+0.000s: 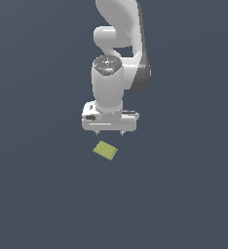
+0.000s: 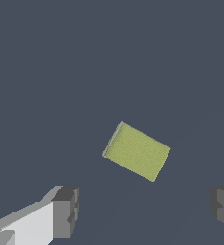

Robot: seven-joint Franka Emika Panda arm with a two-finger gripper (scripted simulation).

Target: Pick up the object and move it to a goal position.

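1. The object (image 1: 105, 151) is a small, flat, yellow-green rectangular block lying on the plain dark grey-blue surface (image 1: 33, 194). Its edges are turned at an angle to the gripper's body rather than square with it.
2. In the wrist view the object (image 2: 137, 151) shows a faintly textured top and a thin paler side along one short edge. Nothing touches it, and bare surface (image 2: 61, 72) surrounds it on all sides.
3. The gripper (image 1: 109, 133) hangs above the object and apart from it. In the exterior view the object sits just below the gripper and roughly under the middle of it.
4. The gripper's two fingers are spread wide. In the wrist view one dark grey fingertip (image 2: 66, 210) and the other (image 2: 223, 206) stand well apart, with only open surface in the gap between them. The gripper (image 2: 145, 209) holds nothing, and the object lies clear of the line between the fingertips, beyond them in that view.
5. Only the short tips of the fingers show under the white hand body (image 1: 110, 119) in the exterior view, pointing straight down toward the surface.
6. Above the hand body, the white arm (image 1: 117, 44) rises from the wrist and runs out of the exterior view.
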